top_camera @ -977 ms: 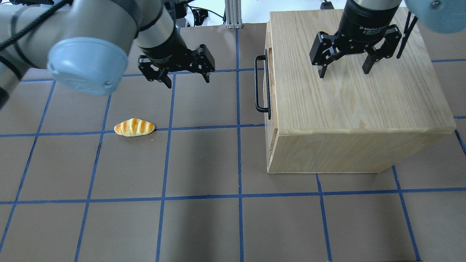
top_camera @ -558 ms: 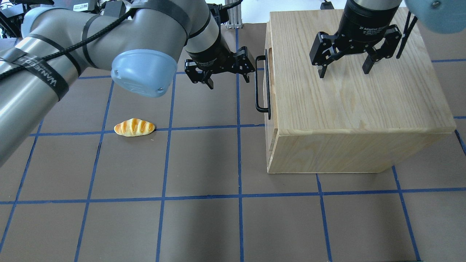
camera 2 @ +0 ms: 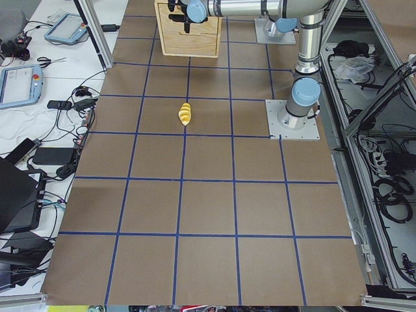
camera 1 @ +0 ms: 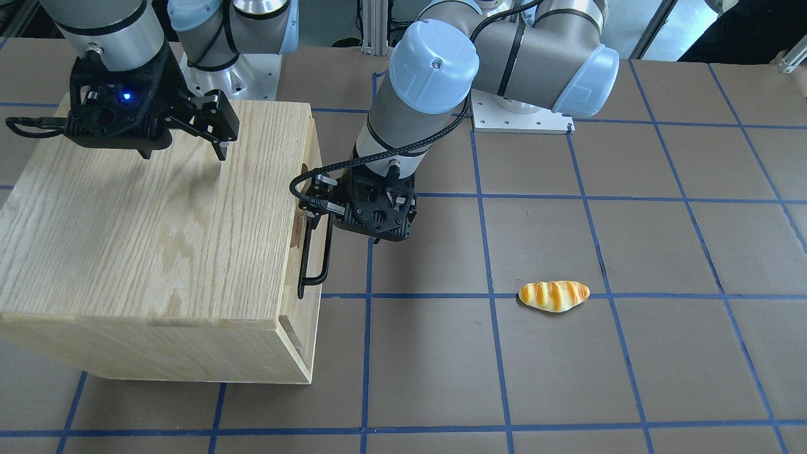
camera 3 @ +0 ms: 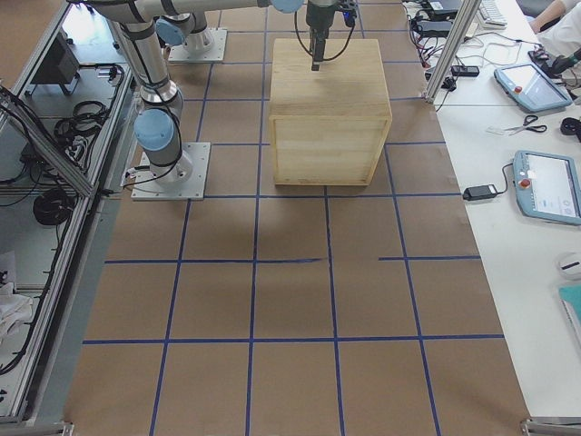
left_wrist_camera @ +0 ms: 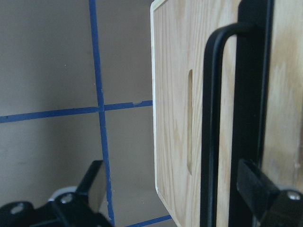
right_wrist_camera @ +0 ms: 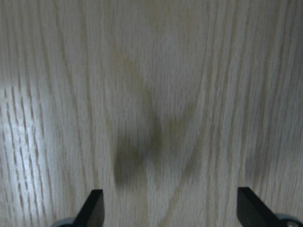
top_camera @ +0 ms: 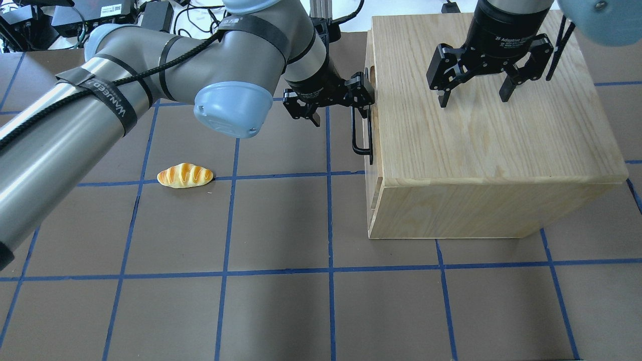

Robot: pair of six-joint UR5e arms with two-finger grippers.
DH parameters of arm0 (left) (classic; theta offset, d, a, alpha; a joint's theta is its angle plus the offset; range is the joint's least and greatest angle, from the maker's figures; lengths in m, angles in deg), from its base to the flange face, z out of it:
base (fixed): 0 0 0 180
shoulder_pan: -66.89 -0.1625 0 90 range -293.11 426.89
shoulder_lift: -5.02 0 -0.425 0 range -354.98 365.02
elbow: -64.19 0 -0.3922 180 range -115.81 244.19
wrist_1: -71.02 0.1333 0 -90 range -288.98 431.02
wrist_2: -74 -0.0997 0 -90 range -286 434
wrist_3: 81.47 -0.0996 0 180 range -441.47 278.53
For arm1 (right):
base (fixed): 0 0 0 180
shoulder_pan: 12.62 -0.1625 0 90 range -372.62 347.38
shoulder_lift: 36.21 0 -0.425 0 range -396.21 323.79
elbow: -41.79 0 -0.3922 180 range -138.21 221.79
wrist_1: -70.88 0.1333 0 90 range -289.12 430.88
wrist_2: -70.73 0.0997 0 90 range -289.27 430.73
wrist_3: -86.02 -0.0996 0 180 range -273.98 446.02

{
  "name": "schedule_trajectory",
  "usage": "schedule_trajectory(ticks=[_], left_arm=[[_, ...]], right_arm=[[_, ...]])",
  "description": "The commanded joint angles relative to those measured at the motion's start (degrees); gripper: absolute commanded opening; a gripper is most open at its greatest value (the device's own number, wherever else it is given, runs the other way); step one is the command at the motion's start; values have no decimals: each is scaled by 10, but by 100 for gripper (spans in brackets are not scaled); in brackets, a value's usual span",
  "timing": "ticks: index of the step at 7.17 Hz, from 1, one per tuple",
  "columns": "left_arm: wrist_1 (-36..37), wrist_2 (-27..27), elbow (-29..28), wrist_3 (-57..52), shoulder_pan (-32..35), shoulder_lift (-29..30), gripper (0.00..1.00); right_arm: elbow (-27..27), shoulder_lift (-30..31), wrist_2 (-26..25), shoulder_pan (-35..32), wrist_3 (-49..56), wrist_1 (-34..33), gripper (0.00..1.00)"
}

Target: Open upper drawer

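1. The left gripper (top_camera: pixel 343 108) has its jaws spread wide, astride the black bar handle (left_wrist_camera: pixel 208 142) of the upper drawer (left_wrist_camera: pixel 173 71). The bar runs between the two fingers, nearer one of them. Nothing is clamped yet.
2. The upper drawer sits at the top of the cabinet (top_camera: pixel 476 150), in the face turned toward the left arm. Its front panel, with an oblong slot (left_wrist_camera: pixel 190 120) beside the handle, lies flush with the cabinet front, so the drawer is pushed in.
3. The right gripper (top_camera: pixel 474 100) also has its jaws wide and holds nothing. It hangs just above the cabinet's top board, where its shadow falls on the wood.
4. The cabinet stands on the brown counter (top_camera: pixel 281 225), which is gridded with blue tape, on the robot's right side.
5. A glazed bread roll (top_camera: pixel 184 175) lies on the counter, well apart from the cabinet, on the left arm's side.
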Motion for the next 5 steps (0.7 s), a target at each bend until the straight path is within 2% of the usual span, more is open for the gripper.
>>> schedule_trajectory(ticks=[1, 5], left_arm=[[7, -4, 6, -23, -1, 12, 100], [-44, -41, 26, -80, -65, -15, 100]], right_arm=[[-1, 0, 0, 0, 0, 0, 100], [0, 0, 0, 0, 0, 0, 100]])
